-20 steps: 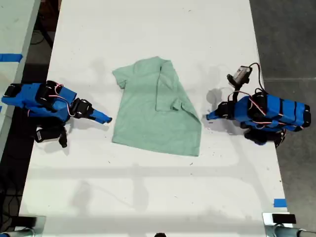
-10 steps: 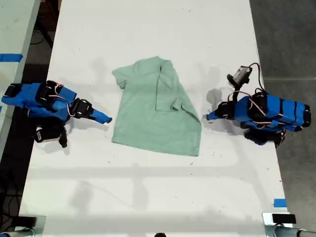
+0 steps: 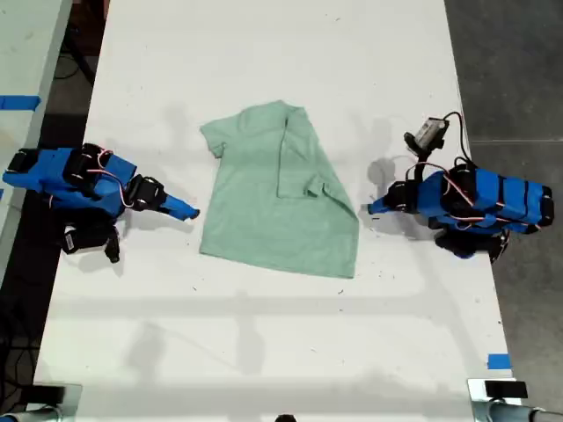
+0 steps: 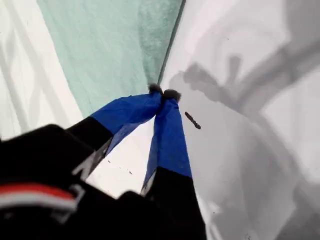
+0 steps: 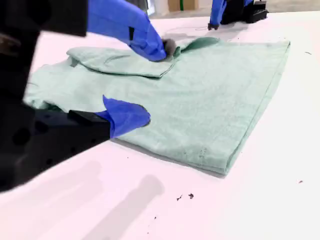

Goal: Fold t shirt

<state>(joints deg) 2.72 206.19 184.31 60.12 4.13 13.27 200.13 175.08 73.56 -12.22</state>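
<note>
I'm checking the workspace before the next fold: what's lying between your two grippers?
Only the t shirt, lying partly folded on the white table between my first gripper and my second gripper, as the exterior view shows.

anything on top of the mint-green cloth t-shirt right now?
Only its own folded-over flap with a sleeve lies on the mint-green cloth t-shirt. No gripper touches it. Whatever is beneath the cloth on the white table is hidden.

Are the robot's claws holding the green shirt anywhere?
No, nothing is held. My first claw is shut on nothing beside the t shirt. My second claw is open and off the cloth.
</note>
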